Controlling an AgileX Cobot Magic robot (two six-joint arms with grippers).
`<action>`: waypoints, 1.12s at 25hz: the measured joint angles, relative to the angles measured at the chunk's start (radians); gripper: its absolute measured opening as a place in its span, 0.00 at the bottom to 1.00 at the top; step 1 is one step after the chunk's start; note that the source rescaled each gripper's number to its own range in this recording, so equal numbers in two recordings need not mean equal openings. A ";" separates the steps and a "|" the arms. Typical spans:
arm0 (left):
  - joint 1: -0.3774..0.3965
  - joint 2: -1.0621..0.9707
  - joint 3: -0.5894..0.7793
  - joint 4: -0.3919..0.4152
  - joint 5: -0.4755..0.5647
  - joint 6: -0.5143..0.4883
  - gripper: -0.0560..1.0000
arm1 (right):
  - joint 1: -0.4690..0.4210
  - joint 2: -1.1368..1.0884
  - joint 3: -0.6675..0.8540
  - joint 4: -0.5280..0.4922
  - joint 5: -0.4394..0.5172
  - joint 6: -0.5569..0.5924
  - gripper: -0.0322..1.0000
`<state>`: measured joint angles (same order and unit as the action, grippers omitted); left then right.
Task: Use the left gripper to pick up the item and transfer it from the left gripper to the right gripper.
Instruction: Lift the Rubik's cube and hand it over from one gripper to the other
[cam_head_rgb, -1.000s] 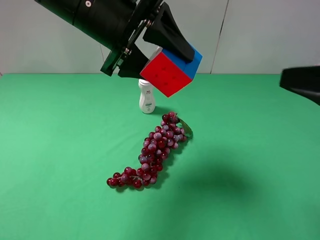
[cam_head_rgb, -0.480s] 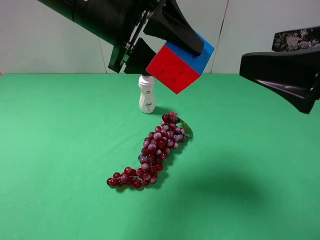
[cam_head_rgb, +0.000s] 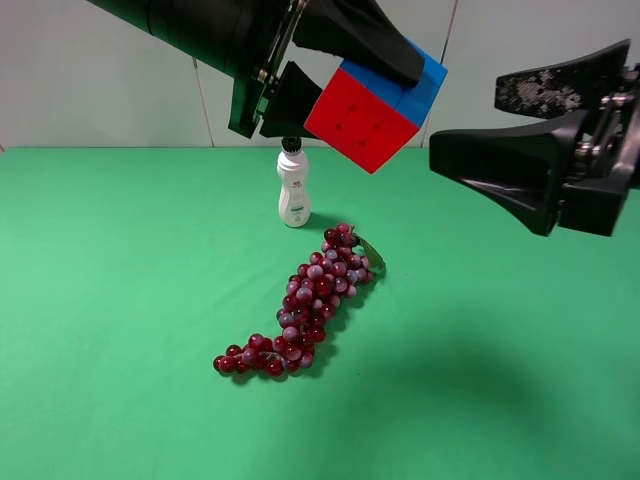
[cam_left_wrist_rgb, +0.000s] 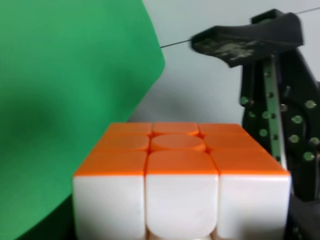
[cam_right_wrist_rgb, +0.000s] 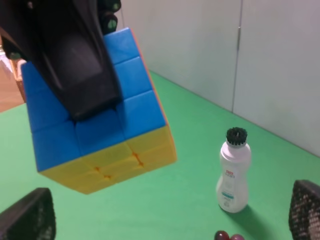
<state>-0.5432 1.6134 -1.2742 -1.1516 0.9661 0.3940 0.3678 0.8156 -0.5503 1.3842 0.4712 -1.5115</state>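
While the puzzle cube (cam_head_rgb: 372, 115) hangs high over the table, the left gripper (cam_head_rgb: 362, 92) is clamped on it, one finger across the blue face. That arm slants down from the upper left. The right gripper (cam_head_rgb: 468, 122) reaches in from the right, jaws spread wide, tips near the cube but apart. Below are a green table (cam_head_rgb: 120, 300), an upright white bottle (cam_head_rgb: 293, 190) and a red grape bunch (cam_head_rgb: 305, 305). The cube sits tilted, red face frontward, one corner lowest.
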 joint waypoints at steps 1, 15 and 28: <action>0.000 0.000 0.000 -0.001 0.000 0.000 0.06 | 0.004 0.011 0.000 0.022 0.000 -0.021 1.00; 0.000 0.000 0.000 -0.009 0.001 0.005 0.05 | 0.007 0.068 0.000 0.308 0.080 -0.327 1.00; 0.000 0.000 0.000 -0.115 -0.024 0.063 0.05 | 0.007 0.068 0.000 0.318 0.109 -0.331 1.00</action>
<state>-0.5432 1.6134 -1.2742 -1.2664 0.9422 0.4574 0.3752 0.8836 -0.5503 1.7021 0.5797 -1.8421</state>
